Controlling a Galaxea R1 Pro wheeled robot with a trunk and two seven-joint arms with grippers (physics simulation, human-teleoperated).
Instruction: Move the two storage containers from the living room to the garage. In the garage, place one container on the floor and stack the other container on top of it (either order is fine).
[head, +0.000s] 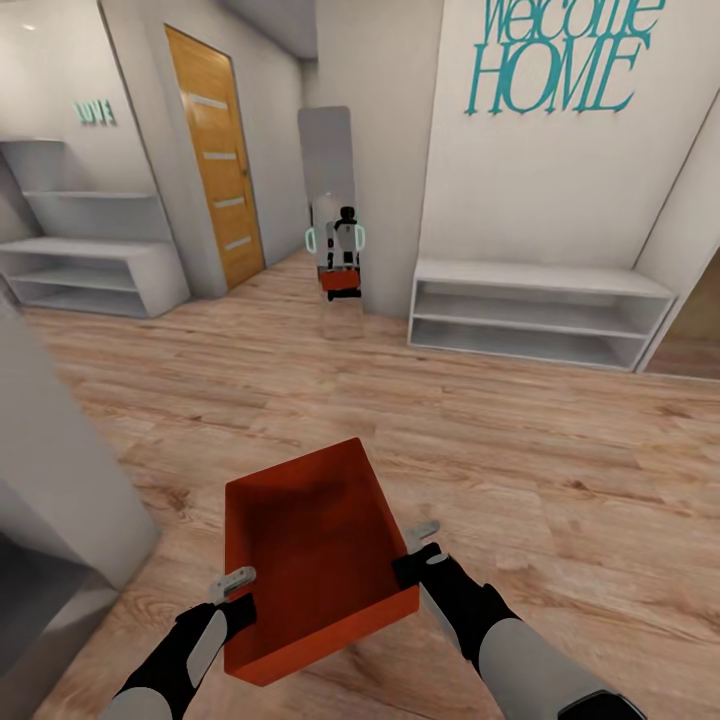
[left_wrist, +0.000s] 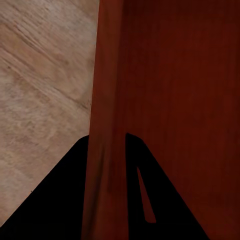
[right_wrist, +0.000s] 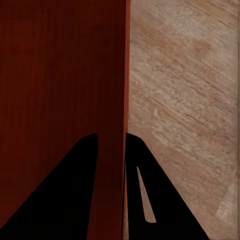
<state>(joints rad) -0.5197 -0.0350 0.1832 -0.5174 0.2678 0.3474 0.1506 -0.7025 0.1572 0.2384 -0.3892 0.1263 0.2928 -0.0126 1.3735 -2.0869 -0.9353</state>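
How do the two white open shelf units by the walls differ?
The white shelf unit under the teal "Welcome HOME" lettering is a single low rectangular bench with open tiers; the white shelf unit beside the orange wooden door steps upward in staggered levels and rises taller. The first stands at the head view's right, the second at its left under smaller teal lettering. Both are white, open-fronted, and stand on the light wood-plank floor.

Head cam sits high, looks forward and down over both arms at the storage container (head: 310, 550) and wood-plank floor (head: 520, 420), hallway beyond; left wrist cam looks along its gripper (left_wrist: 107, 165), hard up against one container wall; right wrist cam likewise, gripper (right_wrist: 111, 165); all three share container and floor.
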